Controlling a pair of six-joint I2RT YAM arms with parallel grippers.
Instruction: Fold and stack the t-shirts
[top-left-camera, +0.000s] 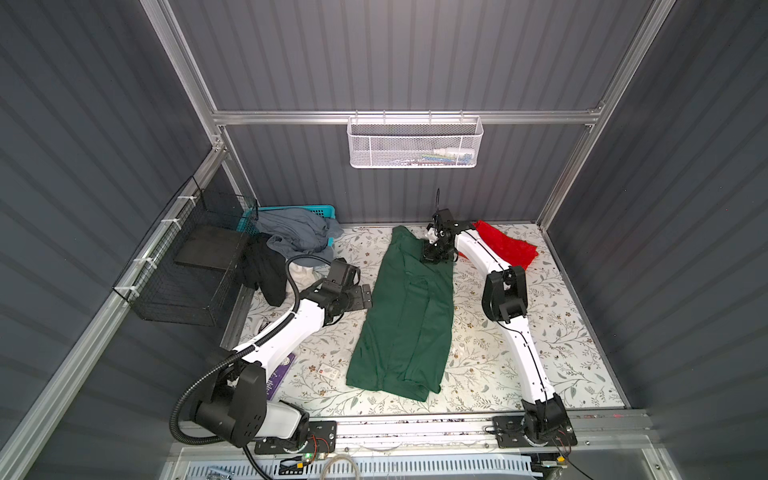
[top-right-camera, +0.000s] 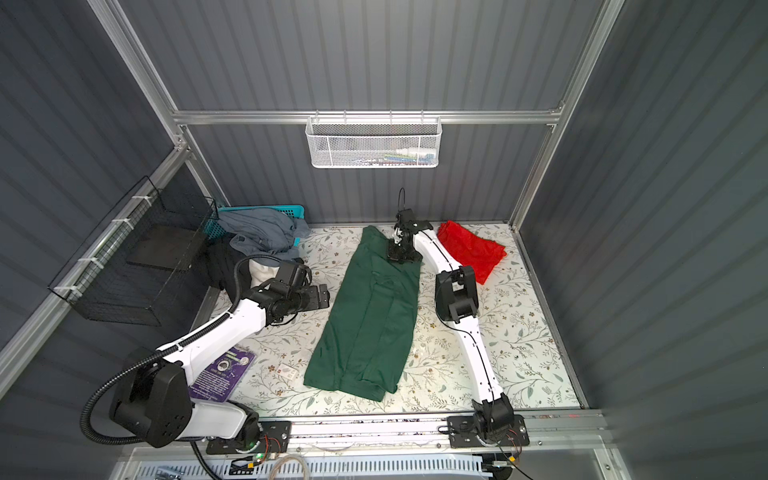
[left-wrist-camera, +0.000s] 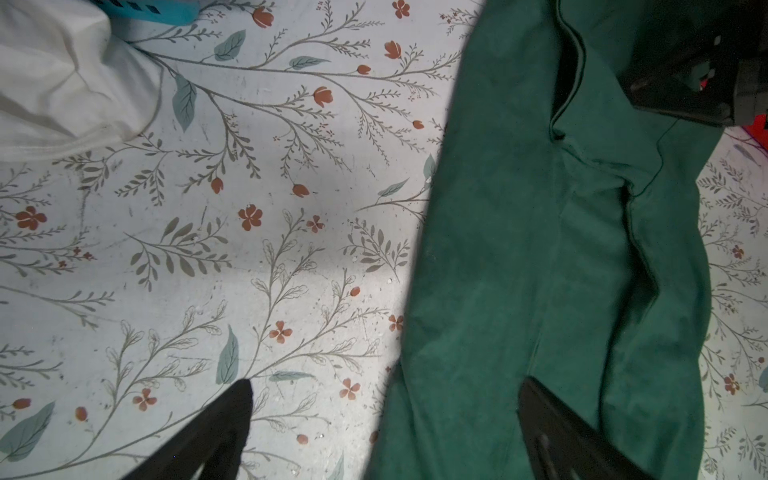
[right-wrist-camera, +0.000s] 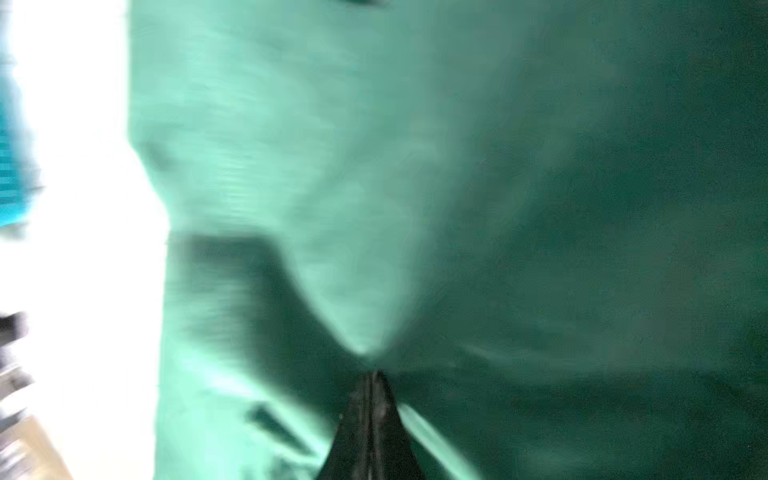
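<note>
Your right fingers (right-wrist-camera: 374, 419) are clenched on the far end of the dark green cotton t-shirt (top-left-camera: 405, 316), which lies folded lengthwise on the floral counter (top-left-camera: 540, 332). Your left fingers (left-wrist-camera: 224, 424) are spread over its left edge. The crumpled bright red t-shirt (top-left-camera: 509, 247) lies far right.

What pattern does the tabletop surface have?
The tabletop is white with grey-green leafy sprigs and rust-red flowers, clearest in the left wrist view.

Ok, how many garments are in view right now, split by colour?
dark green t-shirt: 1
red t-shirt: 1
grey-blue garment: 1
black garment: 1
white garment: 1
Total: 5
</note>
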